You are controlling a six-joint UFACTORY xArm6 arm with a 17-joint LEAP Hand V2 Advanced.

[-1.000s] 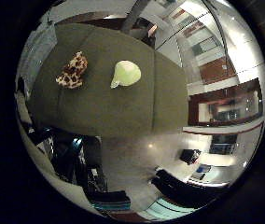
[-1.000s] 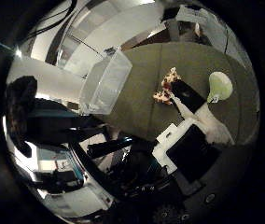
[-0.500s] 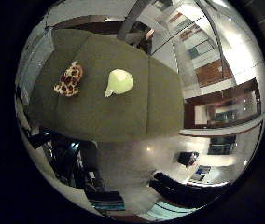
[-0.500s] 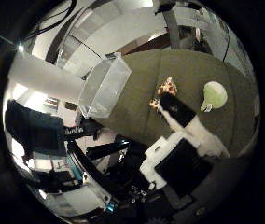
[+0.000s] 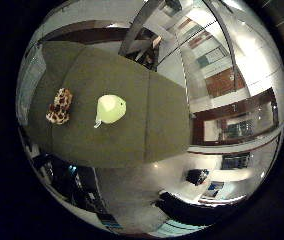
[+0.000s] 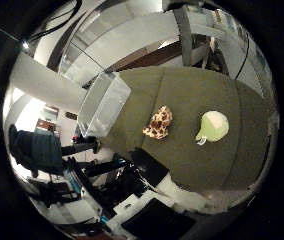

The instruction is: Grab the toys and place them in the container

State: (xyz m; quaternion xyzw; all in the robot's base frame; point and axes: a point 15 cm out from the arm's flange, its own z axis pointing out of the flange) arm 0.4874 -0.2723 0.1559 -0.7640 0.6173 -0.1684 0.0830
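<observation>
Two toys lie apart on the olive green table (image 6: 192, 85): a brown spotted plush toy (image 6: 158, 123) and a pale green round toy (image 6: 212, 126). A clear plastic container (image 6: 103, 104) stands at the table's edge beside the spotted toy, and nothing shows inside it. My right hand (image 6: 152, 170) hangs well above the table, off its edge near the spotted toy. Only a black and white part of it shows in the thumb side view. It looks relaxed and open, and it holds nothing.
Past the table's edge are dark equipment and a stand (image 6: 87, 165) on the floor. A wall with wooden panels and a doorway (image 5: 232, 120) lies beyond the far side of the table.
The whole view has shifted, so the hand has moved over the table. Its finger part no longer overlaps the spotted toy in the thumb side view. The toys and container lie as before.
</observation>
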